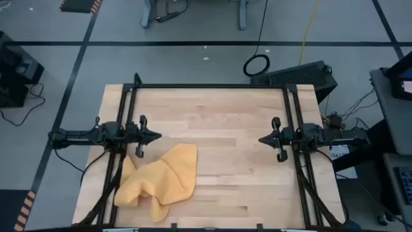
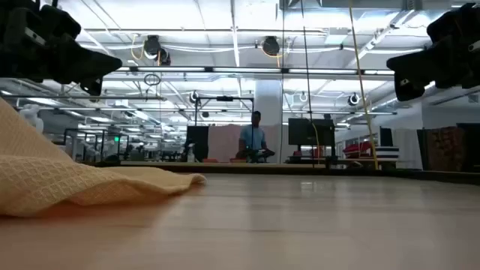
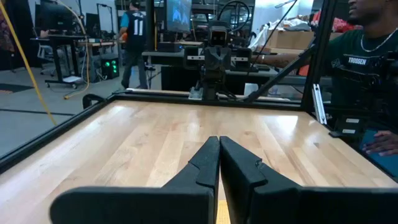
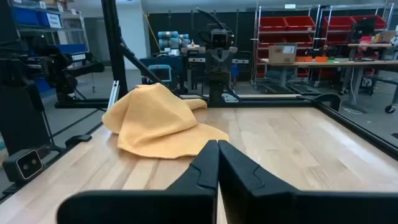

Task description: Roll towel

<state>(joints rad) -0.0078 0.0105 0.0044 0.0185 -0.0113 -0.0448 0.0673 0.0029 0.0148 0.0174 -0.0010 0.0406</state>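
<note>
The orange-yellow towel (image 1: 158, 183) lies crumpled in a heap on the wooden table (image 1: 244, 161), near its front left corner; it also shows in the right wrist view (image 4: 155, 121) and at the left of the low view (image 2: 67, 180). My left gripper (image 1: 158, 136) hovers shut above the table's left side, just beyond the towel's far edge, pointing toward the right. My right gripper (image 1: 261, 139) hovers shut above the table's right side, pointing toward the left. Both hold nothing.
A black frame (image 1: 212, 86) runs along the table's far edge and both sides. Bare wood lies between the two grippers and toward the right. A person (image 3: 373, 68) sits beyond the table's right side; other people show far off in the room.
</note>
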